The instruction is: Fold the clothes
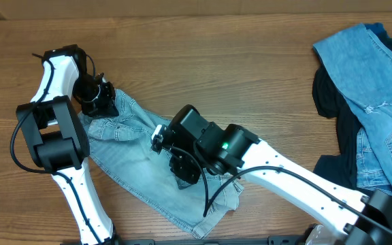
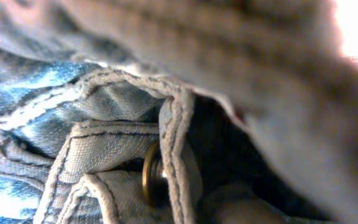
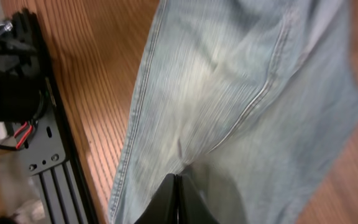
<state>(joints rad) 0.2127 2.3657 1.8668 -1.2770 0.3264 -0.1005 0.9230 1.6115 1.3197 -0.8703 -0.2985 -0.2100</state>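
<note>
The pale light-blue denim shorts (image 1: 135, 160) lie spread on the wooden table (image 1: 216, 61), left of centre. My left gripper (image 1: 101, 102) sits at their upper-left waistband corner. The left wrist view is filled with bunched waistband cloth (image 2: 104, 143) and a brass button (image 2: 151, 177); the fingers are hidden by the cloth. My right gripper (image 1: 184, 178) is above the middle of the shorts. In the right wrist view its black fingers (image 3: 178, 180) are pressed together, holding nothing, above the denim (image 3: 229, 81).
Medium-blue ripped jeans (image 1: 373, 75) lie piled over dark navy cloth (image 1: 329, 92) at the table's right edge. A black metal frame rail (image 3: 42, 149) with cables runs along the table's front edge, near the shorts' hem.
</note>
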